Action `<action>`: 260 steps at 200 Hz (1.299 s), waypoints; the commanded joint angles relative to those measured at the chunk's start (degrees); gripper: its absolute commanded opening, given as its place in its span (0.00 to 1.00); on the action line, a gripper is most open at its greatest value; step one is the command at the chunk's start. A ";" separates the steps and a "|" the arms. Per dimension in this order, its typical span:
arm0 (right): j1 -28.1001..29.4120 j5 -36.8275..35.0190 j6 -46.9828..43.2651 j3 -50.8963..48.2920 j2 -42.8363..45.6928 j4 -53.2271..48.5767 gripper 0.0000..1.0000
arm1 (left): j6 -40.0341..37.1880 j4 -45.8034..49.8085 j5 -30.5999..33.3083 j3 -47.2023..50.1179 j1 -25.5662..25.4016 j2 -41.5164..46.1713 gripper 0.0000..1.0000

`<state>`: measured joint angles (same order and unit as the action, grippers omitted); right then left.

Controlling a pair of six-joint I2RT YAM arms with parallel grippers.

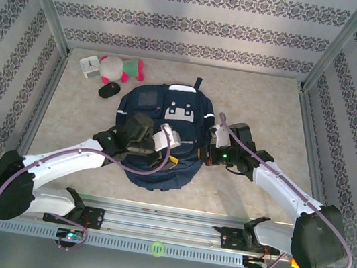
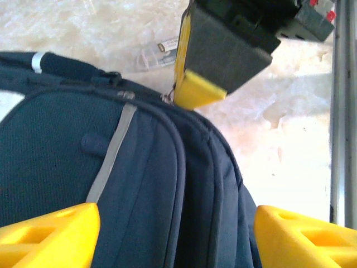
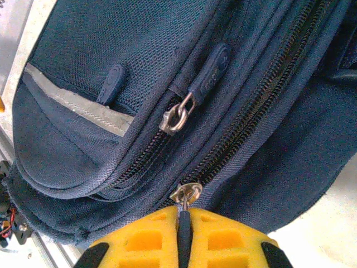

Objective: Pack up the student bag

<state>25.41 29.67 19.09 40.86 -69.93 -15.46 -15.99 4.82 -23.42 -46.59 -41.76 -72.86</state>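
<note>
student bag (image 1: pixel 152 173) is lying flat mid-table, front patches facing up. right gripper (image 3: pixel 184 219) is pinched tight on a zip's dark pull tab (image 3: pixel 183 234), metal slider (image 3: pixel 187 193) right at its fingertips. left gripper (image 2: pixel 177 240) is spread wide over the bag's curved edge, holding nothing

At the far left of the pale marbled table (image 1: pixel 270 114) sits a small white box (image 1: pixel 89 65). A pink, white and green soft toy (image 1: pixel 122 67) lies just right of it, and a black oval mouse (image 1: pixel 109 90) lies a little nearer. A clear plastic packet (image 2: pixel 159 51) lies on the tabletop. Patterned walls (image 1: pixel 182 26) stand around.
</note>
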 commanded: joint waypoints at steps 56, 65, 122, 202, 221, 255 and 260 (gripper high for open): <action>0.88 1.46 0.03 0.85 1.51 2.14 0.00 | -0.18 -3.56 11.33 -4.99 -4.21 -11.23 0.64; 0.49 1.92 0.69 0.39 1.77 2.90 0.00 | -0.73 -2.28 12.07 -5.09 -4.15 -11.18 0.52; -6.22 -1.02 3.90 -0.26 -2.43 5.00 0.00 | -11.62 1.83 -2.86 2.35 -2.08 -0.19 0.00; -12.60 -5.27 5.33 7.21 -16.89 14.07 0.00 | -17.24 9.69 -10.77 3.68 -1.13 5.18 0.00; -14.06 -6.40 5.41 8.94 -19.47 14.59 0.00 | -17.18 9.80 -11.31 3.64 -1.05 5.33 0.00; -14.56 -4.61 4.98 10.14 -21.54 15.15 0.00 | -16.35 8.67 -11.05 4.18 -1.05 5.34 0.00; -14.45 -4.01 4.84 9.97 -21.28 15.33 0.00 | -15.71 8.07 -10.39 4.30 -1.05 5.41 0.02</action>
<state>15.46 38.11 23.66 48.62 -89.78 -6.59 -31.77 8.36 -26.11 -43.48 -42.17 -70.37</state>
